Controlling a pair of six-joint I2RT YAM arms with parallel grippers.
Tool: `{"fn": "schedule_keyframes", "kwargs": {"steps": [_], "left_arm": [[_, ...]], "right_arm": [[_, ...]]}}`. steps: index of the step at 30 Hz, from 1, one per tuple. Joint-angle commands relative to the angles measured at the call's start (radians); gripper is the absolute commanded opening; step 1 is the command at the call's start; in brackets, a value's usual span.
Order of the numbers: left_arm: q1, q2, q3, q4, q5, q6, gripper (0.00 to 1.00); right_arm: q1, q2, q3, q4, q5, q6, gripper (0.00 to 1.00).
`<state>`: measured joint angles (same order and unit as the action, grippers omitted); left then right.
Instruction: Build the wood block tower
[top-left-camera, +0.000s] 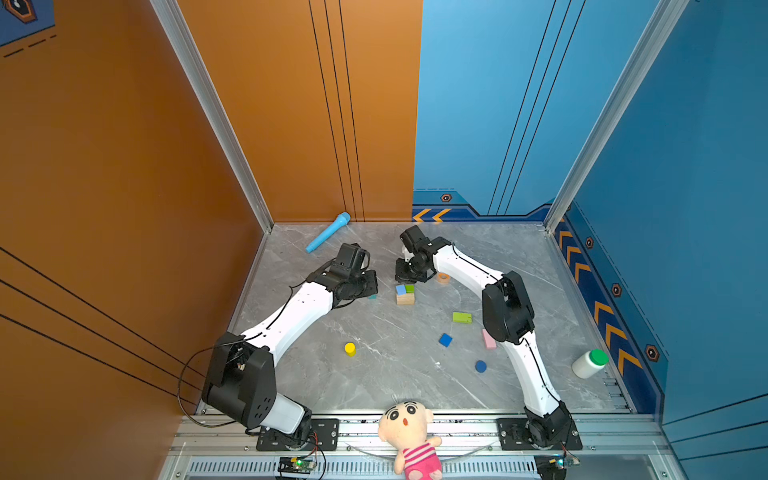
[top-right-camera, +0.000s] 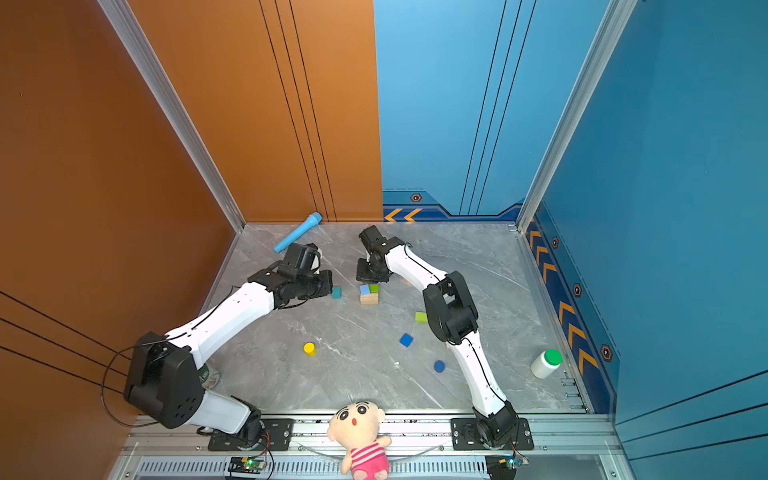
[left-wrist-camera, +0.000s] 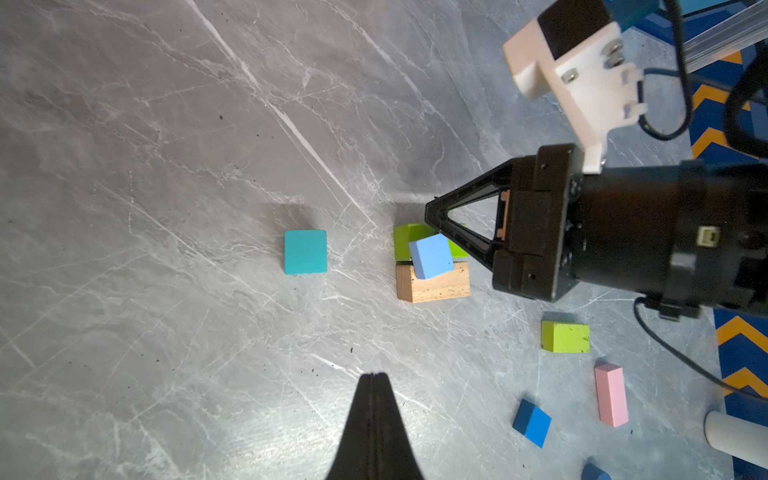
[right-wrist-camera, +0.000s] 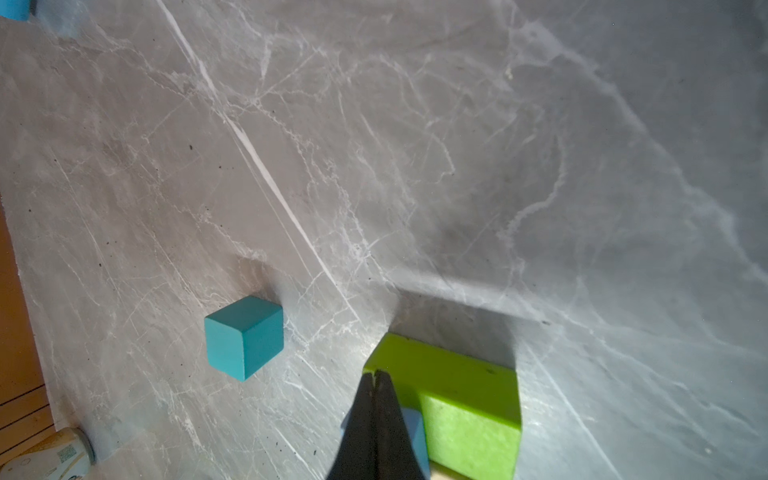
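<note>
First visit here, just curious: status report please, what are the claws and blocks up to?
Left claw shut, empty, hanging back. Right claw shut, tip at green brick. Light blue cube crooked atop tan brick. Teal cube loose beside.

Bare table (left-wrist-camera: 361, 266) lies open between the block stack (left-wrist-camera: 432, 286) and the teal cube (left-wrist-camera: 305, 252); the right gripper (left-wrist-camera: 430, 210) hangs over the stack, blocking its top.

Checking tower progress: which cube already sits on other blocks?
The light blue cube, atop the tan brick; the teal cube and dark blue cube rest on the table.
</note>
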<state>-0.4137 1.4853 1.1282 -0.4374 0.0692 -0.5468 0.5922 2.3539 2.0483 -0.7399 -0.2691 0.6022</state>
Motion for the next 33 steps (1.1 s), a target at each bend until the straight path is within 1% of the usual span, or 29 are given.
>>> {"fn": "schedule_keyframes", "kwargs": {"steps": [1, 15, 23, 29, 33], "left_arm": [[-0.008, 0.006, 0.032, -0.019, 0.004, 0.004, 0.00], [-0.017, 0.000, 0.030, -0.021, -0.001, 0.004, 0.00], [-0.021, 0.006, 0.034, -0.021, -0.010, 0.006, 0.00], [-0.025, 0.044, 0.059, -0.021, -0.009, 0.017, 0.00], [-0.025, 0.099, 0.097, -0.022, 0.002, 0.031, 0.00]], "right_arm": [[-0.004, -0.009, -0.014, -0.012, 0.005, -0.002, 0.00], [0.000, -0.044, -0.061, -0.003, 0.016, -0.001, 0.00], [-0.003, -0.047, -0.050, 0.002, 0.025, 0.001, 0.00], [-0.012, -0.067, -0.027, 0.002, 0.034, -0.002, 0.00], [-0.024, -0.106, -0.030, 0.004, 0.046, -0.008, 0.00]]}}
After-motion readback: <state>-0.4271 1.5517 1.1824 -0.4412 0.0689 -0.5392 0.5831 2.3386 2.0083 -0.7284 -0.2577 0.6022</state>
